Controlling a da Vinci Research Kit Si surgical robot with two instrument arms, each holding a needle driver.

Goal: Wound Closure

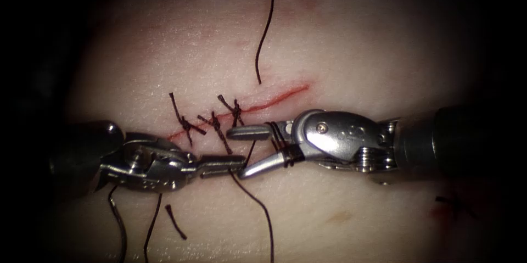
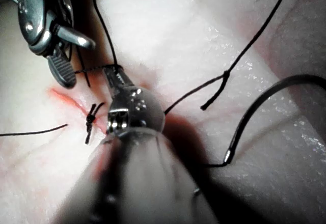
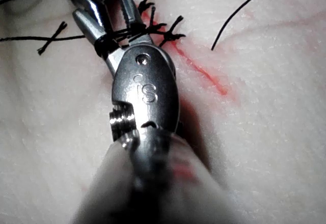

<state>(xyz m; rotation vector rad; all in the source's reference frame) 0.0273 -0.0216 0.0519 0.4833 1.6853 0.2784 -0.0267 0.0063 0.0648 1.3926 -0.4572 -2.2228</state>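
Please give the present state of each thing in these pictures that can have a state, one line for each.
Left tool: jaws shut on the thread.
Right tool: jaws open, thread looped around them.
Cut: stitched at its left part, open at its right.
Needle: free, lying on the tissue.
Thread: slack below the tools.

The left tool (image 2: 113,76) is seen clamped on the thread (image 2: 104,30) right by the cut (image 2: 69,99), next to a knotted stitch (image 2: 91,117). The right tool (image 2: 69,56) is parked just across with its jaws spread. The curved needle (image 2: 265,107) is left lying loose on the tissue (image 2: 168,35), gripped by nothing
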